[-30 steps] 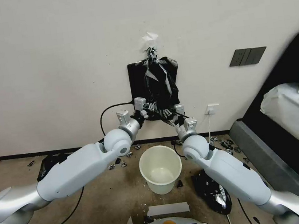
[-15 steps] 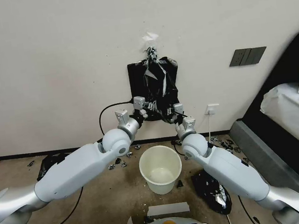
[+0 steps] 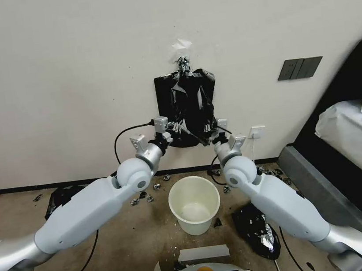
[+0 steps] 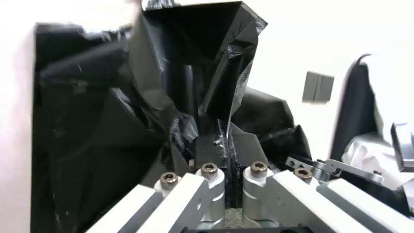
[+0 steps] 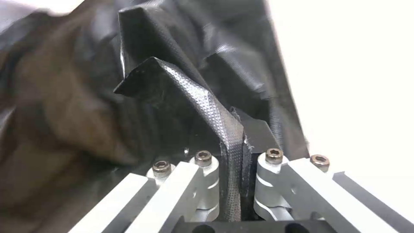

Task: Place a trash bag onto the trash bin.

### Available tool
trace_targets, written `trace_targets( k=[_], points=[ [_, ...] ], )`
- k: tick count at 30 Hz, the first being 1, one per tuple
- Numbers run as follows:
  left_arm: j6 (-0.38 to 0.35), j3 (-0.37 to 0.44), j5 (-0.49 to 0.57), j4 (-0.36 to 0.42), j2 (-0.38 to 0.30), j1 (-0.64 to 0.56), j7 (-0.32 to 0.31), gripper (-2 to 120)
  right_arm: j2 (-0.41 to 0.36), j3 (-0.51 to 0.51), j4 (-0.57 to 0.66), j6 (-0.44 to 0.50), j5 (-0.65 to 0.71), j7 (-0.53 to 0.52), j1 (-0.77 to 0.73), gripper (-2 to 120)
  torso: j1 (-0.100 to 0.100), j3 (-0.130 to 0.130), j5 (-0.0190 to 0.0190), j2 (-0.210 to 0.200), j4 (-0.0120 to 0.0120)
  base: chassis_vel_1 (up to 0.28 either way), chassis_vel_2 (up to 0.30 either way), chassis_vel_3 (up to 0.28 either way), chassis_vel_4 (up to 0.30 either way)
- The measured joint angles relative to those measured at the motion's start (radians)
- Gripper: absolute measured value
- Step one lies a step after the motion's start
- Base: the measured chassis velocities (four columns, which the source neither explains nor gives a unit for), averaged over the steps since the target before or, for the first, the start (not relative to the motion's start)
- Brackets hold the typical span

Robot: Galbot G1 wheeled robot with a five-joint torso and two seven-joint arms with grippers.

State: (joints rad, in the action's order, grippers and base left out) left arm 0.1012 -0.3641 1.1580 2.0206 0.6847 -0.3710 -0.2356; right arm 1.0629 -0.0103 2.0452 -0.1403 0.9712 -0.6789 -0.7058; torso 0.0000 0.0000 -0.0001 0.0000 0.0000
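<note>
Floor lies nearest, and on it the trash bin (image 3: 195, 204) stands upright, mouth up, with small dark and silvery scraps on the floor around it and a lumpy black heap (image 3: 257, 231) on either side. Above and beyond the bin both arms reach to the wall. The left gripper (image 3: 175, 130) is clamped on a fold of the trash bag (image 3: 188, 103); in the left wrist view its pads (image 4: 210, 149) press the film between them. The right gripper (image 3: 212, 128) pinches the bag's other lower edge, film squeezed flat between its fingers (image 5: 255, 132). The bag hangs lengthwise down the wall from a silvery clip (image 3: 183, 62), its lower end spread between the grippers, well above the bin's rim.
</note>
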Motion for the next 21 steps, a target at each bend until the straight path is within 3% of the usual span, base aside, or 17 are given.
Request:
trace_targets(
  k=[11, 21],
  points=[
    [0.062, 0.17, -0.003, 0.026, -0.035, -0.202, 0.085, 0, 0.011, -0.099, 0.046, 0.011, 0.098, -0.013, -0.062, 7, 0.0, 0.0, 0.0, 0.0, 0.0, 0.0, 0.0, 0.0, 0.0],
    [0.073, 0.299, -0.036, 0.027, -0.036, -0.316, 0.109, 0, -0.003, -0.138, 0.103, 0.007, 0.143, -0.017, -0.11, 7, 0.0, 0.0, 0.0, 0.0, 0.0, 0.0, 0.0, 0.0, 0.0]
  ],
)
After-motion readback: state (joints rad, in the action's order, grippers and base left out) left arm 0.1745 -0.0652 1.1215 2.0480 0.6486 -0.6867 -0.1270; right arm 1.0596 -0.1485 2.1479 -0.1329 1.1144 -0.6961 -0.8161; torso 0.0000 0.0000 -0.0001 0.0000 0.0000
